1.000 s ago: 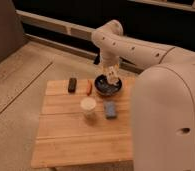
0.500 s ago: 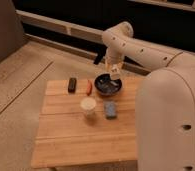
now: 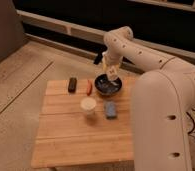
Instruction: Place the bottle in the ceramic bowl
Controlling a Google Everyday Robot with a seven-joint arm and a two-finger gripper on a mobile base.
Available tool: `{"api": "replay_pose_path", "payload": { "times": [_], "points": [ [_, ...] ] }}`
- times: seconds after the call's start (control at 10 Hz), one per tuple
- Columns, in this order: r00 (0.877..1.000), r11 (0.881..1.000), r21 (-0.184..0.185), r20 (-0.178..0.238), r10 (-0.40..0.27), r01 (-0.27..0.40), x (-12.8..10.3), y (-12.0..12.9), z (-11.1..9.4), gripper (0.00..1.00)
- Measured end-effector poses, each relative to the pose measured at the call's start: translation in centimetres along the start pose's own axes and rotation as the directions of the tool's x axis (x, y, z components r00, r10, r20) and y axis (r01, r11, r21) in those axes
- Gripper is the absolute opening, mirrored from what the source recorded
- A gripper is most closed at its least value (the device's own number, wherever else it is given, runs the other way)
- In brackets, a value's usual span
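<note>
Right, the gripper (image 3: 111, 71) hangs above the ceramic bowl (image 3: 108, 85), over its rim at about twelve to one o'clock, and the fingers are closed on the bottle (image 3: 111, 75). The pale, slim bottle points downward out of the grip, its lower end just over the dark bowl — I can't tell whether it already touches the bowl's inside. That vertical hold makes sense: a long thin thing dropped end-first goes into a shallow dish without catching the rim.

On the wooden table (image 3: 76, 140) the bowl sits toward the far edge, at roughly one o'clock from the table's middle. A small red object (image 3: 89, 87) lies just beside the bowl at its nine o'clock, and a black block (image 3: 72, 84) lies further out the same way. Nearer the camera, the white cup (image 3: 88, 106) stands at seven o'clock from the bowl, with a blue object (image 3: 110, 109) at six o'clock. All four are apart from the bowl, so none of them should interfere.

The arm (image 3: 136, 50) reaches in from the right, elbow high, wrist bent down — that keeps the bulky robot body (image 3: 166, 120) off the table. My reading: carrying is over, release comes next. The risk is the bottle tipping over the low rim.
</note>
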Motion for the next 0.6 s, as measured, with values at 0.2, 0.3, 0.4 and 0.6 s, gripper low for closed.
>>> {"api": "replay_pose_path", "payload": {
  "times": [0.2,0.3,0.4,0.6],
  "points": [
    [1.000,1.000,-0.028,-0.016,0.001,-0.001,-0.2,-0.4,1.8,0.00],
    [1.000,0.999,-0.037,-0.023,0.001,-0.002,-0.3,-0.7,2.5,0.00],
    [0.999,0.999,-0.045,-0.033,0.006,-0.007,-0.3,-1.2,3.3,0.00],
    [0.998,0.997,-0.070,-0.060,0.016,-0.020,-0.1,-1.6,5.4,0.00]
  ]
}}
